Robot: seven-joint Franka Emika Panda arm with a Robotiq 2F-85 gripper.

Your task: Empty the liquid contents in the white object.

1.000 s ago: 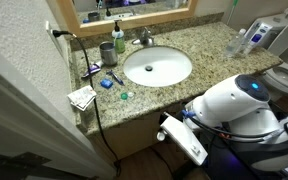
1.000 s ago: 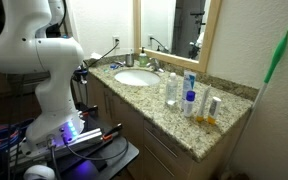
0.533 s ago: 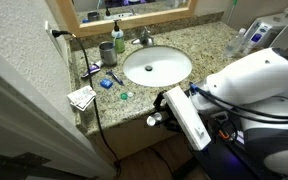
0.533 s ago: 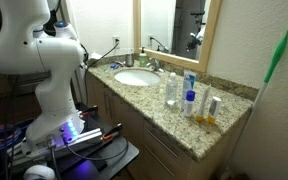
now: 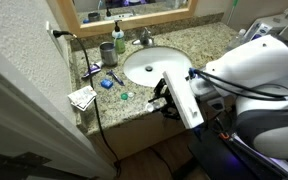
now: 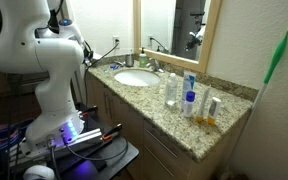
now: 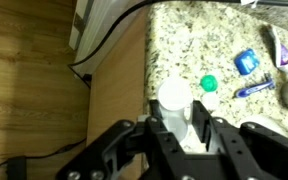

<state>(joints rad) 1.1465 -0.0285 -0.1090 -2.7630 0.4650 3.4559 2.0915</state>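
Observation:
The white object [image 7: 210,102] is a tiny round white piece on the granite counter [image 7: 184,40], just beside a small green piece [image 7: 209,83]. The green piece also shows in an exterior view [image 5: 125,96], left of the sink; the white object is too small to make out there. My gripper [image 7: 181,108] hovers over the counter's front edge, short of both pieces. In an exterior view it [image 5: 161,100] is in front of the sink. A white round-topped thing [image 7: 172,96] sits between the close-set fingers. It is gripped.
An oval white sink [image 5: 157,67] is set in the counter. A blue cap [image 7: 246,62], a blue-handled tool [image 7: 252,88], a grey metal cup [image 5: 107,51], a soap bottle [image 5: 118,38] and a black cord [image 7: 109,45] lie left of it. Several bottles [image 6: 189,98] stand at the counter's other end.
The arm has swung up from low in front of the cabinet to the counter's front edge. The gripper now sits by the sink, closer to the small pieces.

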